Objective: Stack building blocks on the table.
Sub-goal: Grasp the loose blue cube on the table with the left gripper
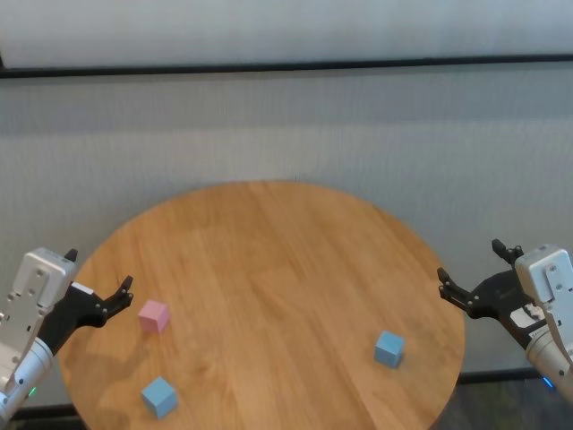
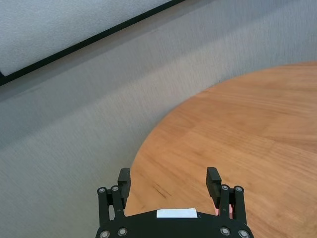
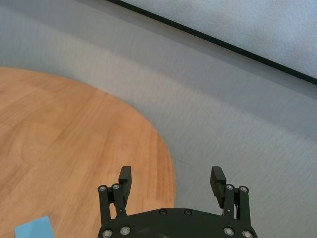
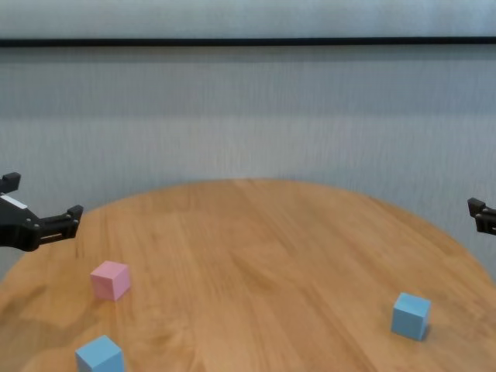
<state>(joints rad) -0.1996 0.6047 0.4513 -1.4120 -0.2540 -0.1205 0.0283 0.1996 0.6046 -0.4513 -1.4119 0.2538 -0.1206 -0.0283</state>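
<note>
On the round wood-grain bench [image 1: 269,269], I see my left gripper [image 1: 98,282] with jaws spread beside the matte pink cube [image 1: 154,316], the right gripper [image 1: 468,271] likewise released, apart from both light blue cubes [image 1: 389,348].

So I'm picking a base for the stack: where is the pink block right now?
In the head view the pink block sits on the table's left side, just in front of the open left claw, with a light blue block nearer the robot.

No text, label, brand, number or sign can be read anywhere; the white sticker [image 2: 177,213] on the left gripper [image 2: 170,179] body shows blank, with no print that can be made out.
</note>
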